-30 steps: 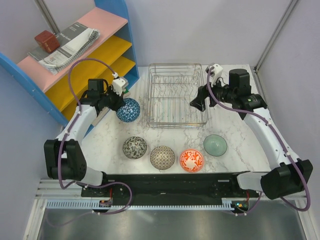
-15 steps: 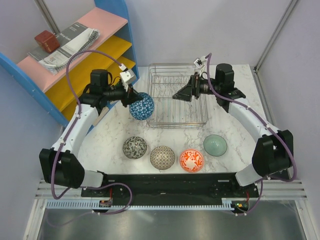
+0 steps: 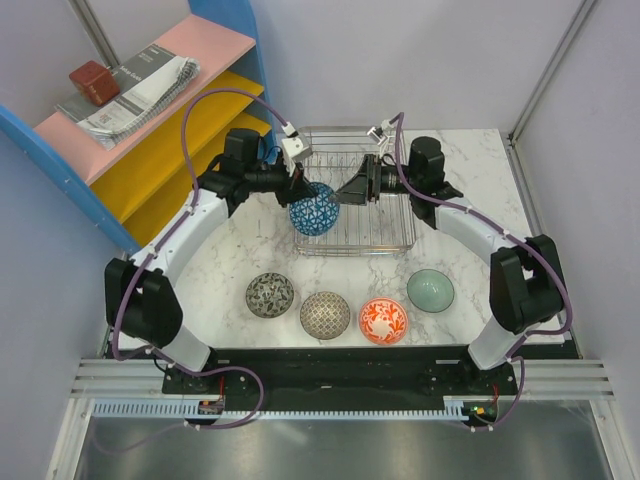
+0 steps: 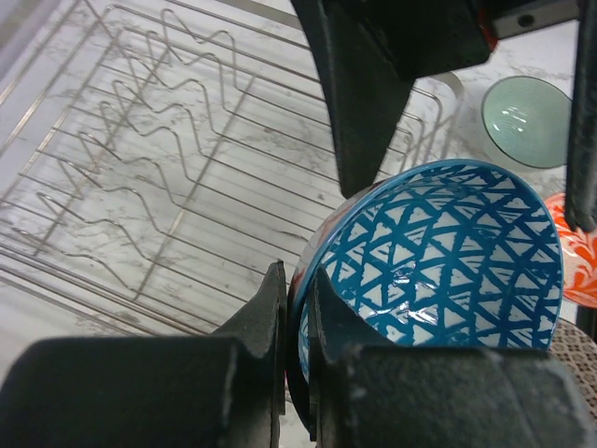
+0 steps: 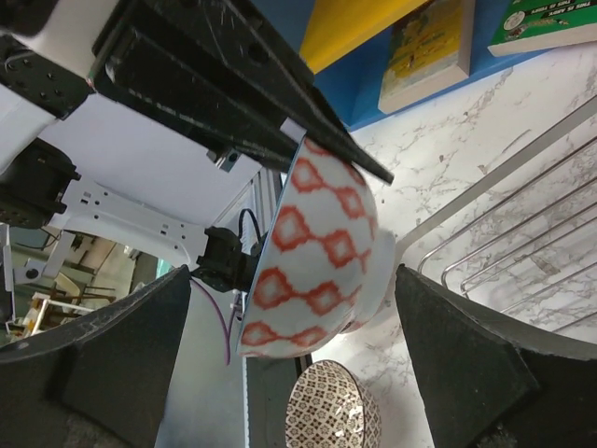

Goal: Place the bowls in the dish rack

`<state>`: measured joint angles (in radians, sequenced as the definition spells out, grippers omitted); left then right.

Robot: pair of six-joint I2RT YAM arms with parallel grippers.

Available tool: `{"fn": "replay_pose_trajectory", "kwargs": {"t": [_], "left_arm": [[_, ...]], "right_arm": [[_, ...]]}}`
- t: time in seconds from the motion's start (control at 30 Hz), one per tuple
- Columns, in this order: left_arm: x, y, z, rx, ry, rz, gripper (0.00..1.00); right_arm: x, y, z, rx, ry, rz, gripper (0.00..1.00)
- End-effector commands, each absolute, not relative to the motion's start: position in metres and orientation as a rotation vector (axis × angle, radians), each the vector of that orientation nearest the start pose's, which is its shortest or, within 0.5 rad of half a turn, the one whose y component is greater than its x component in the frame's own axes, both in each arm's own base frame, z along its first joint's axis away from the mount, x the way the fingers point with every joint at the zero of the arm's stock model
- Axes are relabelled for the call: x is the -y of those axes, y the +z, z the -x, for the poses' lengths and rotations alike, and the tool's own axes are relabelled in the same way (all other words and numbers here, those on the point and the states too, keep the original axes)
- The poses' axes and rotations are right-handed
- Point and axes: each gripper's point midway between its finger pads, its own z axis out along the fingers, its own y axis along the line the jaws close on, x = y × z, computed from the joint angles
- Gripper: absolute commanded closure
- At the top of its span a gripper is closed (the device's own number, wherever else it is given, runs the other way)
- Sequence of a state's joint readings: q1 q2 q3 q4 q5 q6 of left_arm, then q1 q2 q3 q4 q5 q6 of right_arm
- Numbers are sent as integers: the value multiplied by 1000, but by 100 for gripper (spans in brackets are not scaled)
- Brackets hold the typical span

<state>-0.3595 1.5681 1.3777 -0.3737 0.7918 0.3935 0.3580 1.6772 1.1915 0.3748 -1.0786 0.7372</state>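
Bowl (image 3: 313,208), blue-patterned | tilted on edge, mouth facing up and leftward | held over near-left corner of dish rack (image 3: 385,160) | left gripper (image 3: 300,185) clamped on its rim | right gripper (image 3: 347,190) just right of it, jaws spread apart
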Motion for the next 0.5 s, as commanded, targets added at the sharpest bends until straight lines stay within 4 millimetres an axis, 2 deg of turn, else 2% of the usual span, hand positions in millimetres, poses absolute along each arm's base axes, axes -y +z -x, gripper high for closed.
{"fn": "replay_pose_trajectory", "kwargs": {"t": [0.0, 0.13, 0.23, 0.3, 0.33, 0.37, 0.43, 0.47], "left_arm": [[261, 292, -393, -1579, -720, -1097, 98], [266, 289, -396, -1586, -742, -1103, 98], [270, 285, -395, -1588, -768, -1113, 98], [272, 283, -395, -1593, -782, -1115, 98], [273, 284, -394, -1588, -787, -1118, 98], [273, 282, -393, -1592, -793, -1119, 98], [273, 282, -393, -1592, -793, -1118, 98], [273, 283, -392, -1592, -789, -1118, 98]], "right_arm": [[-304, 265, -326, -1842, 1675, 651, 2], [-305, 253, -323, -1861, 1682, 671, 2], [-306, 252, -322, -1861, 1726, 666, 4], [-308, 261, -320, -1781, 1750, 703, 5], [-309, 261, -321, -1776, 1773, 686, 6], [-309, 270, -321, -1733, 1799, 676, 6], [-312, 268, -324, -1731, 1845, 638, 7], [-312, 275, -324, -1707, 1877, 622, 9]]}}
